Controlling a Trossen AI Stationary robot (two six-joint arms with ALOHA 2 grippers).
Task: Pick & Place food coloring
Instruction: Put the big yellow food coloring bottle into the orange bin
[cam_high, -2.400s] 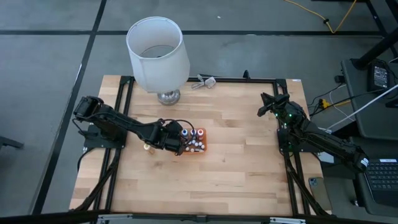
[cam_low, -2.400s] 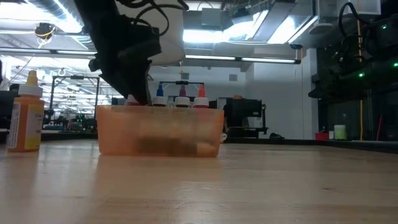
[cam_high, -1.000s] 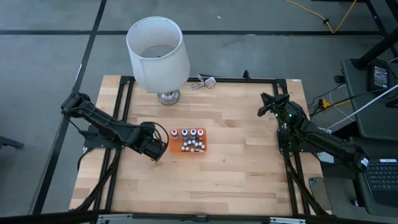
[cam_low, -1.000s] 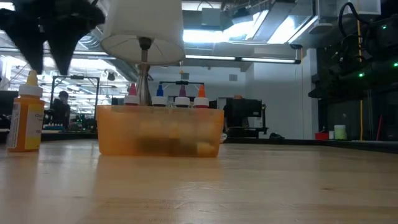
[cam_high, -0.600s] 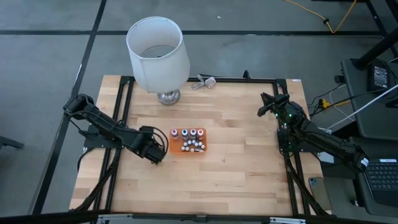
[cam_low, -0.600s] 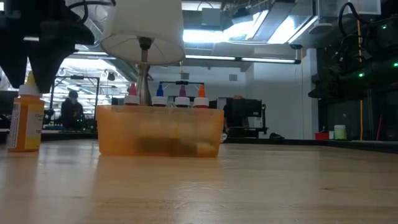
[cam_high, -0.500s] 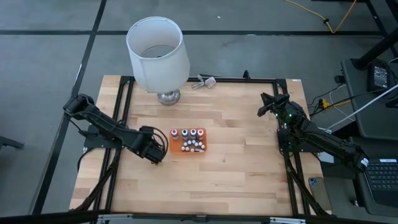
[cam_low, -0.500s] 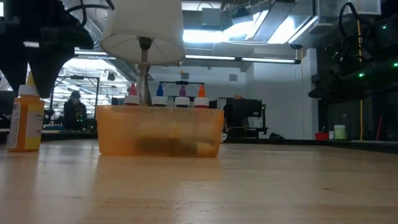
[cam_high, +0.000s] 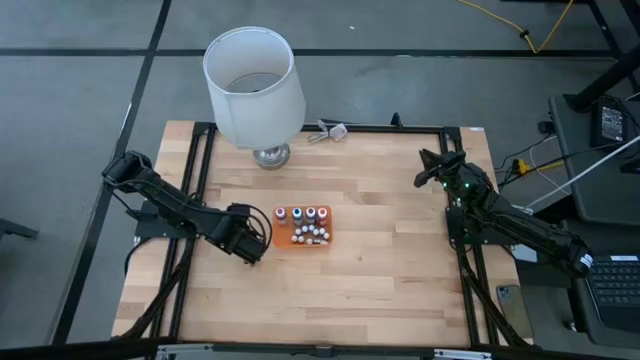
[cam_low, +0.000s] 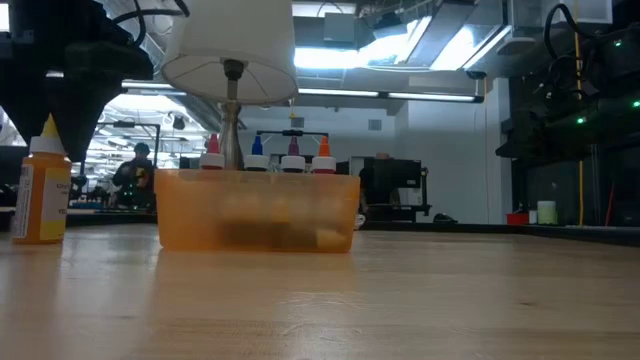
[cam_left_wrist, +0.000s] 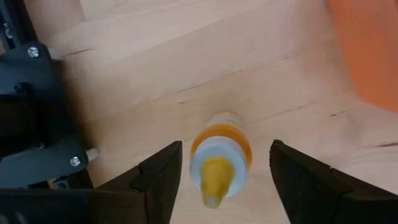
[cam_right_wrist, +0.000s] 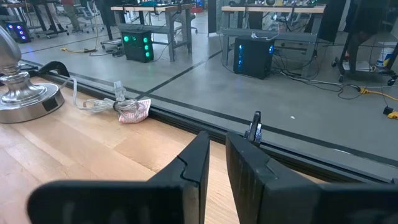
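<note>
A small bottle (cam_left_wrist: 219, 158) with an orange body and a yellow pointed cap stands upright on its base on the wood, just left of the orange tray (cam_high: 303, 229); it also shows in the low view (cam_low: 40, 190). My left gripper (cam_left_wrist: 225, 148) hangs open above it, pointing down, one finger on either side of the cap without touching. In the high view the gripper (cam_high: 245, 240) hides the bottle. Several tiny food coloring bottles (cam_high: 301, 214) stand or lie in the tray. My right gripper (cam_high: 430, 166) waits shut near the table's far right corner.
A big white-shaded lamp (cam_high: 253, 75) stands on its metal base (cam_high: 270, 155) at the far left of the table. A small crumpled wrapper (cam_high: 330, 129) lies at the far edge. Bare wood stretches right of the tray and toward the near edge. A person shows far off (cam_low: 135, 170).
My left gripper, which had drawn back from the tray toward the table's left, has come down over the standing orange bottle, so its fingers now reach level with the cap. The bottle and the tray have stayed in place.
</note>
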